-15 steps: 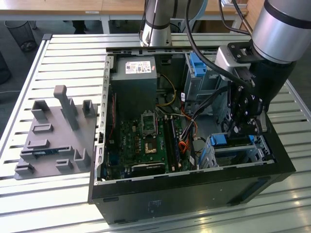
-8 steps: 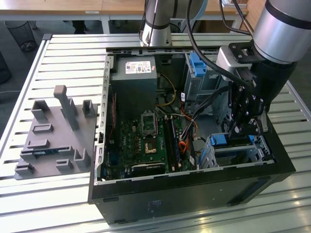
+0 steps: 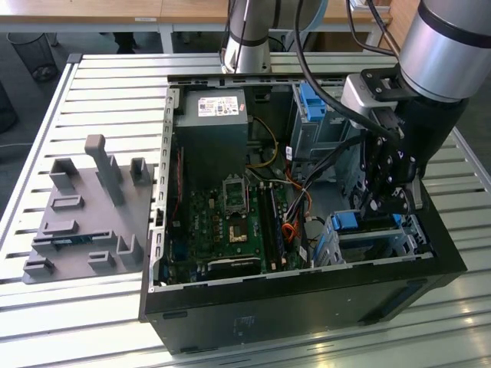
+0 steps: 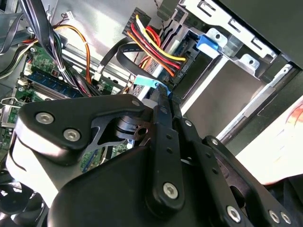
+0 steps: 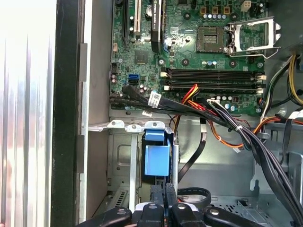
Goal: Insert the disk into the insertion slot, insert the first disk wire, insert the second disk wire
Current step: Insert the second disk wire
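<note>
Inside the open computer case (image 3: 307, 303), the gripper (image 5: 163, 191) sits with its fingers nearly together just above the blue-framed disk (image 5: 156, 158) seated in the insertion slot (image 5: 124, 156); whether it grips anything is unclear.

Even daylight in the exterior view; glare washes out the slatted table (image 5: 28, 118) in the first wrist view.

Fingertips of gripper (image 5: 163, 198) hidden against blue carrier (image 5: 156, 160) just ahead; jaw gap unreadable. Gripper body cut off by frame edge in both wrist views. Disk under carrier mostly hidden.
</note>
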You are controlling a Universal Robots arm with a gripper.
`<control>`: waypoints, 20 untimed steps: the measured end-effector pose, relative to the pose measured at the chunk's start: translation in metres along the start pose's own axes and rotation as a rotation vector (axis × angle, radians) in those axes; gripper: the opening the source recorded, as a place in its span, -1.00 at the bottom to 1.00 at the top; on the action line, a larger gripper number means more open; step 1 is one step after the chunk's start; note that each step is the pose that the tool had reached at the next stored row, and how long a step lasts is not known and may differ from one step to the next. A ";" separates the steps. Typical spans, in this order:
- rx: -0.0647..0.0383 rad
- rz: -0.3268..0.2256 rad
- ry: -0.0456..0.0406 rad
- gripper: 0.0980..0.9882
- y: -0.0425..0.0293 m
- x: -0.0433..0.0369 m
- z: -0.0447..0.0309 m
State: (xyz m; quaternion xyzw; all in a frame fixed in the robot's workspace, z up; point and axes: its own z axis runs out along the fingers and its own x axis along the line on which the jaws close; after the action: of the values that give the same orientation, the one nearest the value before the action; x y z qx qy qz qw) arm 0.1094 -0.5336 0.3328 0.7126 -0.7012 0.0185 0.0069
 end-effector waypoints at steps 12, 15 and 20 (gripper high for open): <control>0.000 0.000 -0.0011 -0.90 -0.0003 0.0001 -0.0009; 0.000 0.000 -0.0011 -0.90 -0.0006 0.0008 -0.0003; 0.000 0.001 -0.0008 -0.90 -0.0007 0.0015 0.0007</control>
State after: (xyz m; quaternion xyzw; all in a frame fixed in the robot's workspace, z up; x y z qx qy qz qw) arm 0.1101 -0.5352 0.3322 0.7124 -0.7015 0.0181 0.0066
